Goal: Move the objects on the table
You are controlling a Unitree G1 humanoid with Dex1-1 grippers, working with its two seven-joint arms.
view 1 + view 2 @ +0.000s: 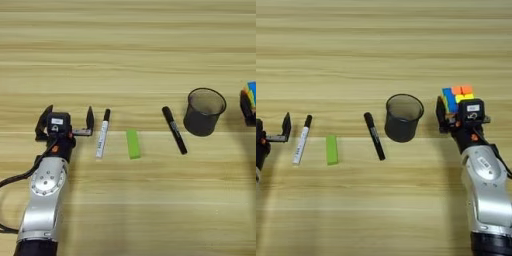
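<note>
Light-brown wood grain runs side to side across the desk (130,60), and the whole far third is bare. All items are in one loose row across the middle.

Left gripper (65,121): fingers spread wide, nothing between them. Its right finger (90,119) stands just beside the white marker (102,139), apart from it. That marker lies nearly front to back, black cap toward the far edge.

Green bar (132,144): flat on the wood, just right of the white marker, not touching it. Black marker (174,130): next to the right, tilted, far end leaning left. Black mesh cup (403,117): upright, open mouth up, near the black marker's far end with a narrow gap between.

Right gripper (460,111): at the puzzle cube (457,96), right of the cup. One finger (440,114) shows on the cube's left side; the other is hidden behind the gripper body, but the cube is held between them, off the wood.

Open wood also lies along the near edge between the two arms.
</note>
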